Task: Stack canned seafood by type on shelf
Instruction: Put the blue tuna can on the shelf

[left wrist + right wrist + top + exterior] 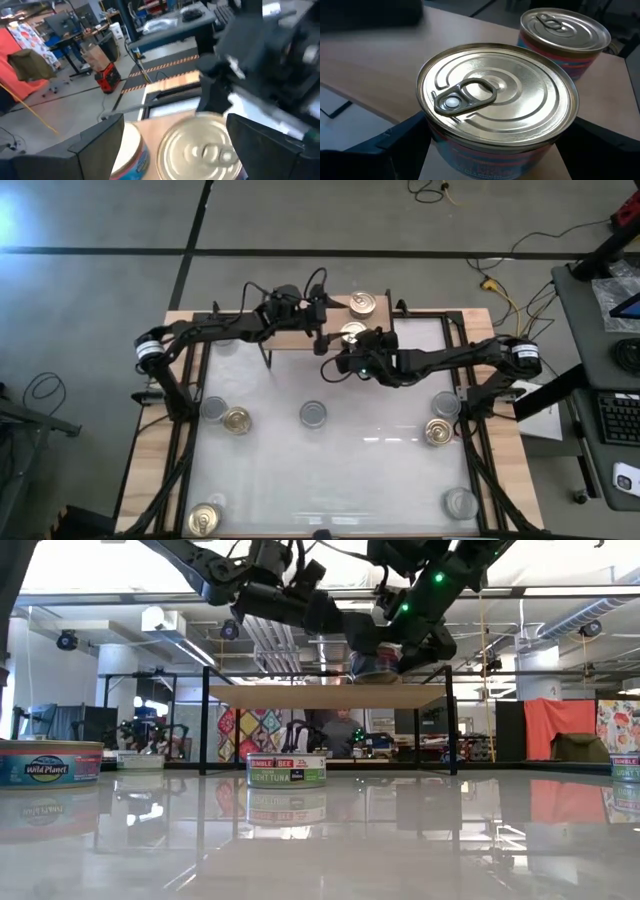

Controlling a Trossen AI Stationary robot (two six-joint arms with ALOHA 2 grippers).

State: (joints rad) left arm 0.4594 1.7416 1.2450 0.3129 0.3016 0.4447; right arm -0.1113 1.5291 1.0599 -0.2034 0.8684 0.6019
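My right claw (352, 342) is over the shelf (300, 695), and the nearer gold tin (495, 100) sits right between its fingers (395, 142), pull-tab up, its base down on the light wood top. The fingers stand wide, one on each side of that tin and close against its wall; I cannot tell whether they press it or only flank it. Just beyond this claw, on the same plank and a little apart from the tin between my fingers, stands the second gold tin (565, 25), also upright with its tab showing. My left claw (324, 332) hangs above the shelf too, facing the right claw from the other side of the nearer gold tin; its fingers (95, 145) are spread wide with nothing between them, and the tin's gold top lies just ahead of their tips with its edge meeting the right-hand one in my left wrist view. Well away from both claws, down on the glossy table (380, 470), a silver-topped tin (313, 414) stands alone, and a gold-topped tin (237, 420) stands just beside another silver one (214, 408).
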